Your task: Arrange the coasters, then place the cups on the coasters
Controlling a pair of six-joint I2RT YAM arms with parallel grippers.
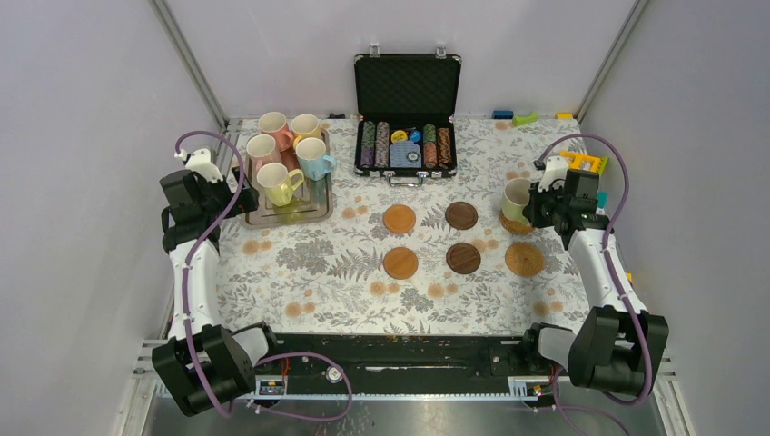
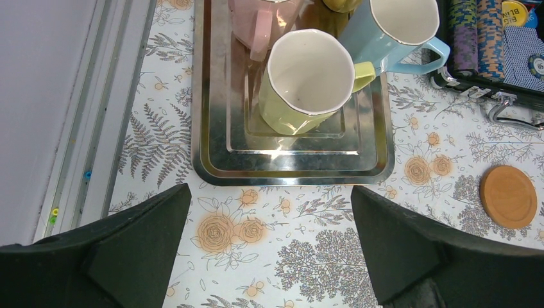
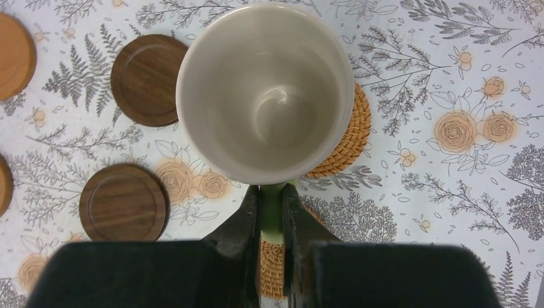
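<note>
My top cam: fixed, high behind arm bases, looking down and forward, far enough to catch whole tabletop point(image 1: 309, 291). Left wrist cam: close, peering down past left gripper point(image 2: 269, 192) at tray point(image 2: 289, 176), same one at top view's far left. Right wrist cam: tight, straight down over right gripper point(image 3: 271, 196) into cup point(image 3: 266, 96); dark coasters point(image 3: 146, 80) shared with top view.

Left arm point(image 1: 193, 272) extended, left gripper point(image 2: 269, 192) jaws spread wide; right arm point(image 1: 607, 268) extended, right gripper point(image 3: 271, 196) clamped on cup point(image 3: 266, 90) handle
</note>
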